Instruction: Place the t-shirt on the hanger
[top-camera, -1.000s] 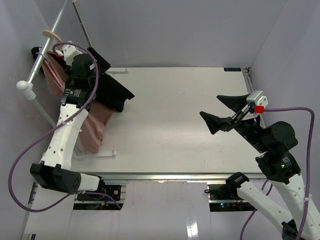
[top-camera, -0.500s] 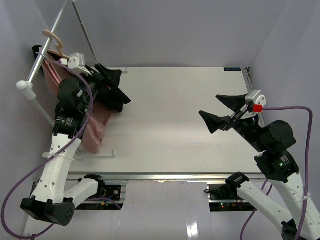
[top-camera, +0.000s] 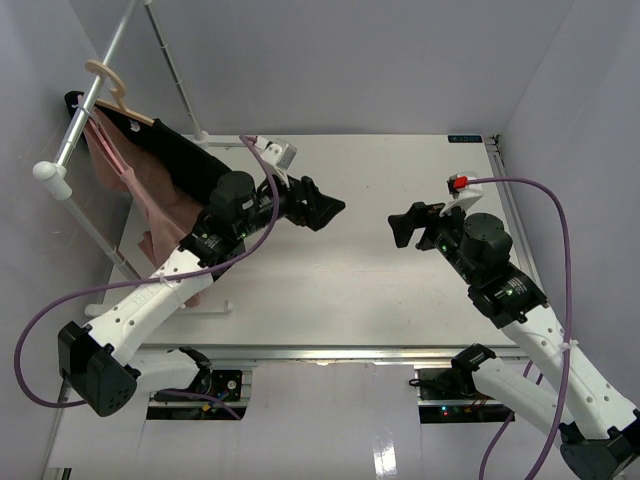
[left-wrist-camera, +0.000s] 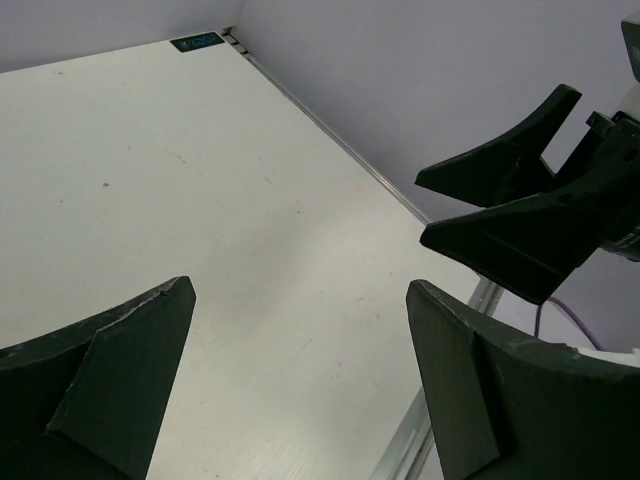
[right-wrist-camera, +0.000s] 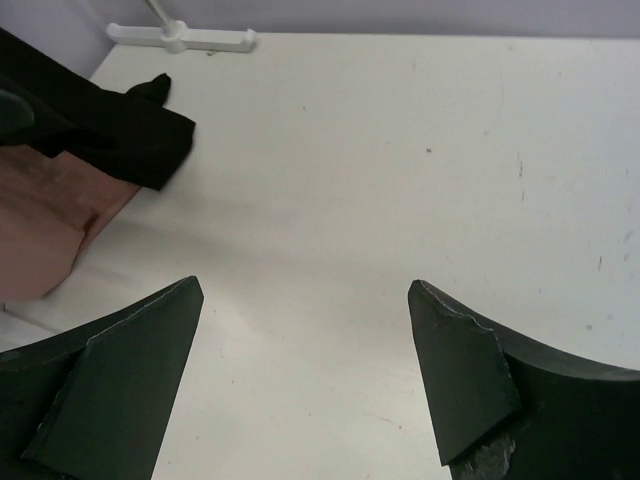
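I see curved tan wood hanger w/ limp black cloth draped off it, pink cloth beneath. Left fingers, right fingers: both wide open, empty.

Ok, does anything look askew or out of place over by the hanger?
Yes. The hanger hangs tilted at the rail, and black cloth slants from it down toward the table, with the pink garment bunched beneath it.
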